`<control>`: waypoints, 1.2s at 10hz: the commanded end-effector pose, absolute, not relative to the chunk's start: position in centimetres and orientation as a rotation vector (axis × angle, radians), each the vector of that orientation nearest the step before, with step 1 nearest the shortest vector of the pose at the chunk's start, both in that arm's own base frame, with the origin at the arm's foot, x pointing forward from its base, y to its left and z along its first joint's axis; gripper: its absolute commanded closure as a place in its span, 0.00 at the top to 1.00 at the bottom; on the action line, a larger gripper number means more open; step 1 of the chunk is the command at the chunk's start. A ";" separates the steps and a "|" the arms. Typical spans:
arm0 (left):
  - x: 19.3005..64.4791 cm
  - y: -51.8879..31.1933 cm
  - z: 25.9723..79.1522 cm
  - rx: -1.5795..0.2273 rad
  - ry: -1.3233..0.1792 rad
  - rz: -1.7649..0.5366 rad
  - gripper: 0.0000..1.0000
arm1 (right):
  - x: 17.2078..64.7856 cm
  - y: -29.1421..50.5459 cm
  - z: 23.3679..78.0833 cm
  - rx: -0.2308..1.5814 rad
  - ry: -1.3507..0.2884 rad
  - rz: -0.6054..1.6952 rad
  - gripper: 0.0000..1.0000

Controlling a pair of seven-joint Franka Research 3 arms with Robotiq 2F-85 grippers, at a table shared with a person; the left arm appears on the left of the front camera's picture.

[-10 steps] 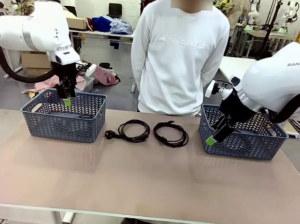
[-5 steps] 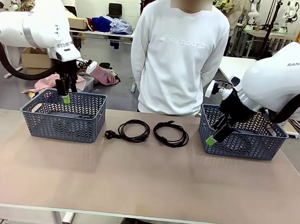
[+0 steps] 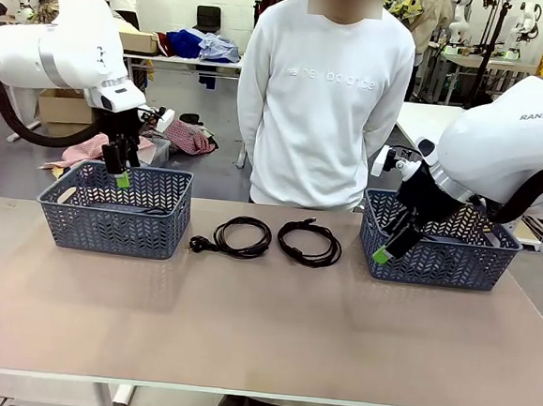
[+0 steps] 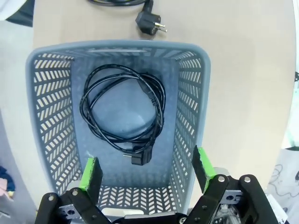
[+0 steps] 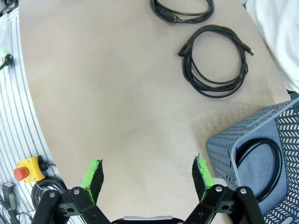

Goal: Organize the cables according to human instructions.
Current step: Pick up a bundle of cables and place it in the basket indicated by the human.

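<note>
left hand [image 4: 147, 169] hangs spread and empty over the left basket [image 3: 110, 220], one coiled cable [image 4: 84, 103] flat inside. right hand [image 5: 148, 169], released too, sits by the right basket [image 3: 441, 265]. two more cables [image 3: 262, 245] lie flat by the far edge of the desk [image 3: 261, 334], ovals stretched along that edge, the left one's plug [image 3: 197, 244] pointing at the left basket. risk, i'd say: pinching a single strand would unspool a coil.

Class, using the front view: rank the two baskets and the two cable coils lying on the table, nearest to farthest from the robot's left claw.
From the left claw:
1. left basket, directly beneath it.
2. plugged coil, left of centre.
3. second coil, right of centre.
4. right basket, far right.
</note>
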State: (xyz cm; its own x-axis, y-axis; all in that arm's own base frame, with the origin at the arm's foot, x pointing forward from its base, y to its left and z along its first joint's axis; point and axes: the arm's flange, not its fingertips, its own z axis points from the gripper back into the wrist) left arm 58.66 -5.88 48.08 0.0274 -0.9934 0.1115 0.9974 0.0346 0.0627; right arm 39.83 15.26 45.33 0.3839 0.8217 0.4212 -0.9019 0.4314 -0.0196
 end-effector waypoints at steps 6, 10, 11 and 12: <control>55.2 -9.3 48.4 0.015 -0.262 -1.308 1.00 | 39.8 15.2 45.4 0.227 -0.401 1.104 1.00; 49.8 -14.4 48.2 -0.090 -0.370 -1.290 1.00 | 39.8 15.2 45.4 0.227 -0.401 1.104 1.00; 48.7 -15.5 47.9 -0.128 -0.392 -1.303 1.00 | 39.8 15.2 45.4 0.227 -0.401 1.104 1.00; 47.5 -16.4 47.4 -0.166 -0.417 -1.311 1.00 | 39.8 15.2 45.4 0.227 -0.401 1.104 1.00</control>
State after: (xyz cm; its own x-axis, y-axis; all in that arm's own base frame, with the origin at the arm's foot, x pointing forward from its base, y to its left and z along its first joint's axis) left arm 48.64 -17.04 48.22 0.2215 -0.9162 0.3340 0.9554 0.2724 0.1137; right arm 39.83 15.25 45.32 0.3841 0.8217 0.4212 -0.9019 0.4316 -0.0195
